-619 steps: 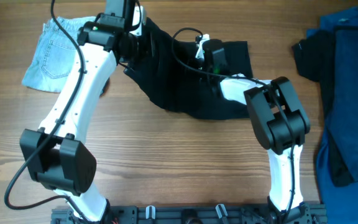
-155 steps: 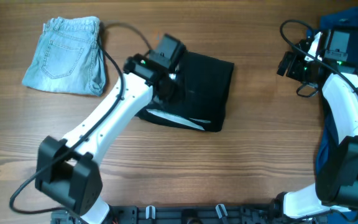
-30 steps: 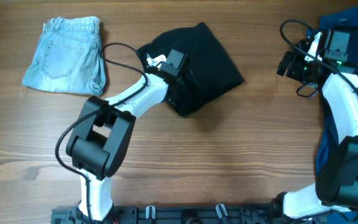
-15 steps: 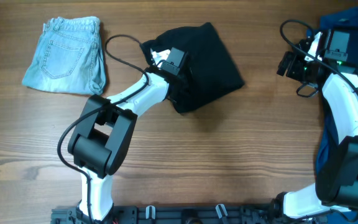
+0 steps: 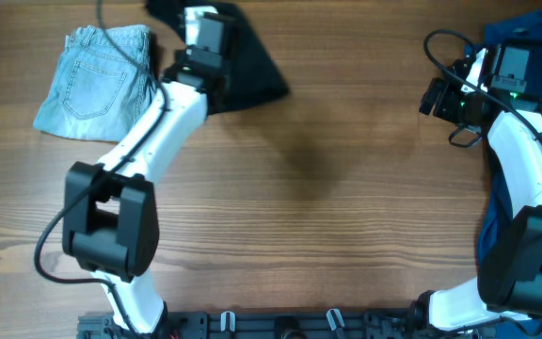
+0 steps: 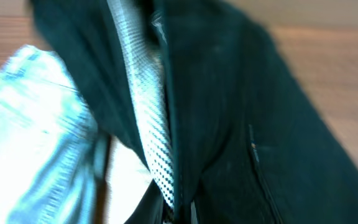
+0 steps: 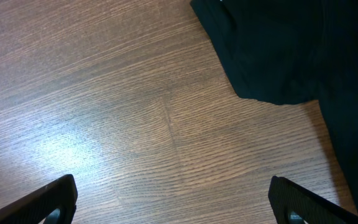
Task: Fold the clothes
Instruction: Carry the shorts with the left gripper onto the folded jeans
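Your left gripper (image 5: 203, 38) is reaching out to the far edge of the table (image 5: 327, 207), and its jaws are clenching on the black garment (image 5: 252, 71). The garment is hanging from the jaws above that far edge, a little left of the middle, with one corner trailing back toward the open wood. In the left wrist view the dark cloth is filling about half the picture, and a strip of its pale mesh lining (image 6: 145, 106) is showing along a fold that is running down toward the fingers. The picture is blurring there, so you cannot tell how much cloth is sitting between the jaws.

The light-blue denim shorts (image 5: 97, 80) are lying folded flat in the far left corner of the table, just beside the black garment and your left arm.

Your right gripper (image 7: 176, 202) is hanging released, its fingertips standing wide apart over bare wood near the right edge and grasping nothing. A black piece (image 7: 278, 50) is lying just ahead of it, part of the pile of dark-blue and black clothes (image 5: 525, 141) that is sprawling along the right edge of the table.
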Available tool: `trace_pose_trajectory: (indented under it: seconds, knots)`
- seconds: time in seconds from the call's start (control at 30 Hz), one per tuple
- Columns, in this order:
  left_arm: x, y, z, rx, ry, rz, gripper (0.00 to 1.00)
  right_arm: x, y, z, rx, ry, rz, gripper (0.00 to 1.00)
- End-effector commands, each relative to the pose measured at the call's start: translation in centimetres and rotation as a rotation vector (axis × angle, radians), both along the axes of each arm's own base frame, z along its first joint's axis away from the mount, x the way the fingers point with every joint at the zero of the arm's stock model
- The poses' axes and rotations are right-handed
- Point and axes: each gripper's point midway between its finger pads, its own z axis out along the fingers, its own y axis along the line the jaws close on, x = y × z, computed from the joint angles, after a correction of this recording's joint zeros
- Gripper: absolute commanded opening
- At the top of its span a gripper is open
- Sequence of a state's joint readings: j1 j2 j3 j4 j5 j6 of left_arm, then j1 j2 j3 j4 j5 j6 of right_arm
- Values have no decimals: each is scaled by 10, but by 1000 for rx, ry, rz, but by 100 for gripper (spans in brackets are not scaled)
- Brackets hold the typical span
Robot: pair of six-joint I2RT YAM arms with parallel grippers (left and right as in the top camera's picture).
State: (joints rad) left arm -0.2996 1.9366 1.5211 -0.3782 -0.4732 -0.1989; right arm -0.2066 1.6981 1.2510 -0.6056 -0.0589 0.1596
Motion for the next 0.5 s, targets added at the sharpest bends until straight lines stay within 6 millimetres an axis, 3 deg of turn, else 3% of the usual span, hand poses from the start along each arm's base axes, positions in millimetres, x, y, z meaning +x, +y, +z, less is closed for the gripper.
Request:
trace_pose_trajectory:
  seconds: [0.0, 0.17, 0.33, 0.4, 0.47]
  knots:
    - [15, 48, 55, -23, -152, 111, 4, -1, -1, -6, 4, 15, -2, 100]
    - [43, 65, 74, -131, -238, -52, 4, -1, -1, -6, 4, 15, -2, 100]
    - [58, 101, 108, 33, -356, -88, 4, -1, -1, -6, 4, 15, -2, 100]
    - [58, 130, 121, 94, -398, -22, 4, -1, -1, -6, 4, 15, -2, 100]
    - [50, 178, 126, 139, -398, 88, 4, -1, -1, -6, 4, 15, -2, 100]
